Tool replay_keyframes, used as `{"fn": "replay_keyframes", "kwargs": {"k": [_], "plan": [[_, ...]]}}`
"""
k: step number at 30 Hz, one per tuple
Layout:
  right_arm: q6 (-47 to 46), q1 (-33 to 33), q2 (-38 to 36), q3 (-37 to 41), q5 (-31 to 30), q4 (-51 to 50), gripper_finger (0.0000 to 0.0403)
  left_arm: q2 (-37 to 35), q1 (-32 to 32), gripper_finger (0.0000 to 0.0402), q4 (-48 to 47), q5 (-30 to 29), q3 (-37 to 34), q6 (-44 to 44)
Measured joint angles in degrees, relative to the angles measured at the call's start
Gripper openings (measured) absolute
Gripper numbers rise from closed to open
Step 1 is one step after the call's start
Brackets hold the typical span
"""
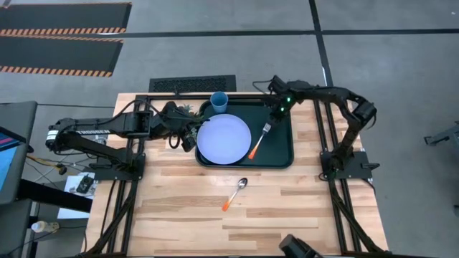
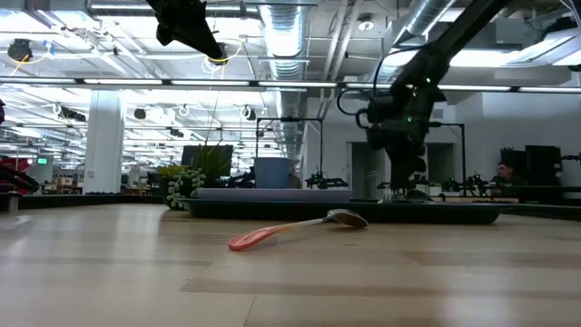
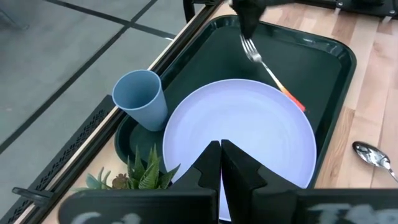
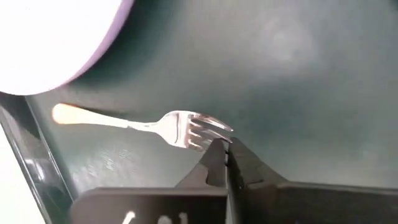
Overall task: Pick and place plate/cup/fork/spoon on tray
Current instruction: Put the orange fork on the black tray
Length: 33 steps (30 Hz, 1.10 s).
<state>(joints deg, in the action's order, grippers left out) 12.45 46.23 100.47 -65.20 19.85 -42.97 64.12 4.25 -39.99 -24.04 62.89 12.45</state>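
Observation:
The dark tray [image 1: 280,147] lies at the table's far middle. The lavender plate [image 1: 224,138] lies flat on it, and the blue cup [image 1: 219,102] stands upright in its far left corner. The fork [image 1: 259,140] is held by my right gripper over the tray right of the plate, with its orange handle end at the plate's rim. The spoon [image 1: 235,193] lies on the bare table nearer the front. My right gripper [image 4: 222,152] is shut, low over the tray, with its tips at the fork's tines [image 4: 196,130]. My left gripper [image 3: 221,155] is shut, raised above the plate's left edge. My right gripper's shut fingertips [image 4: 214,158] hold the fork by the ends of its tines [image 4: 208,127]. The fork's tine end is raised off the tray floor.
A small green spiky ornament [image 1: 185,111] stands left of the tray by the cup, just under my left arm. Black frame rails [image 1: 323,122] run along the table's left and right sides. Bare wood lies around the spoon toward the near edge.

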Motion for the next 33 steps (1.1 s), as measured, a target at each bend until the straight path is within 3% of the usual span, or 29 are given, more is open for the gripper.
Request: {"fn": "replay_keyframes", "kwargs": {"k": [6,13,33], "plan": [[14.1,3.3,0.0,-10.7,-0.6,-12.5,0.0002,0.0,0.0,0.0,0.0,0.0,0.0,0.0],[26.1,4.7,0.1,-15.1,-0.7,-18.1,0.0001,0.0,0.0,0.0,0.0,0.0,0.0,0.2],[29.0,0.8,13.8,-19.0,-2.3,-20.1,0.0003,0.0,0.0,0.0,0.0,-0.7,0.0,0.8]]}}
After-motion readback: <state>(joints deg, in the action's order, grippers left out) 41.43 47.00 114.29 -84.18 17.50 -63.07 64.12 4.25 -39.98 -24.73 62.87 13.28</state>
